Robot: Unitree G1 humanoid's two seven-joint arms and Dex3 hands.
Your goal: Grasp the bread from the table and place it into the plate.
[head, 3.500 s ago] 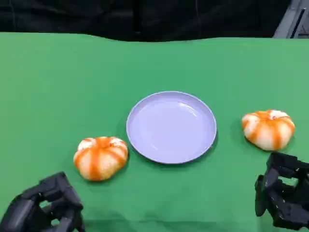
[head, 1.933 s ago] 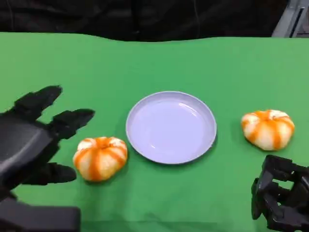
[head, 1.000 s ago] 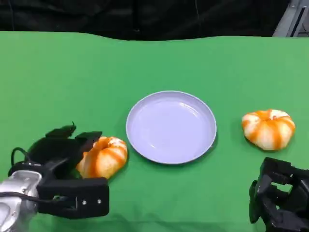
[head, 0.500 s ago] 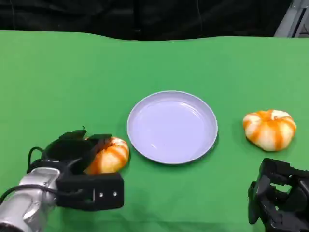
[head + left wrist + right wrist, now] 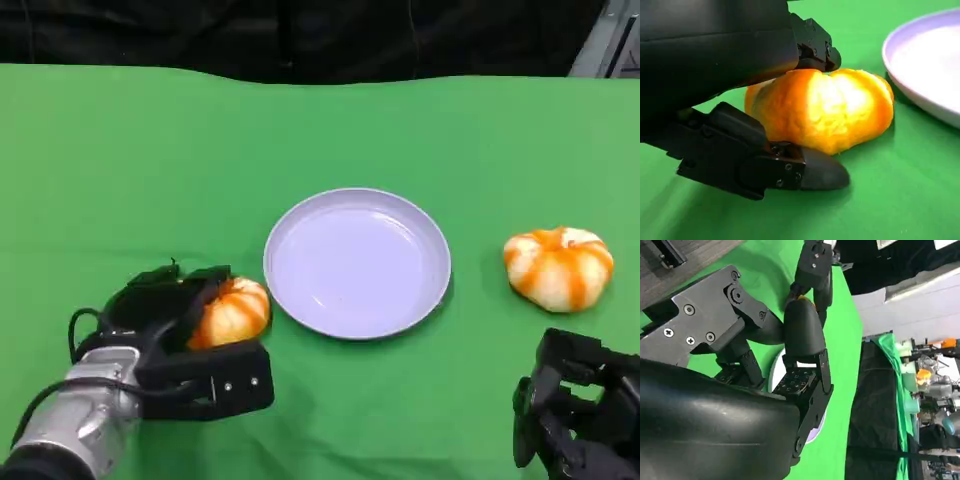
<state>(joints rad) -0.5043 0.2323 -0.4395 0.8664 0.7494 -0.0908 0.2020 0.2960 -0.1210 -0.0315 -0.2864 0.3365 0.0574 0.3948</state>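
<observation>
Bread sits on the table, between the left hand's open fingers.

Even, bright overhead light falls on the green table, with soft, short shadows tucked under the plate toward the near edge. The head view is slightly soft overall. In the left wrist view the bread glares overexposed, and the black hand stays dark and blurred.

The plate sits mid-table between two breads: one left, the other right.
</observation>
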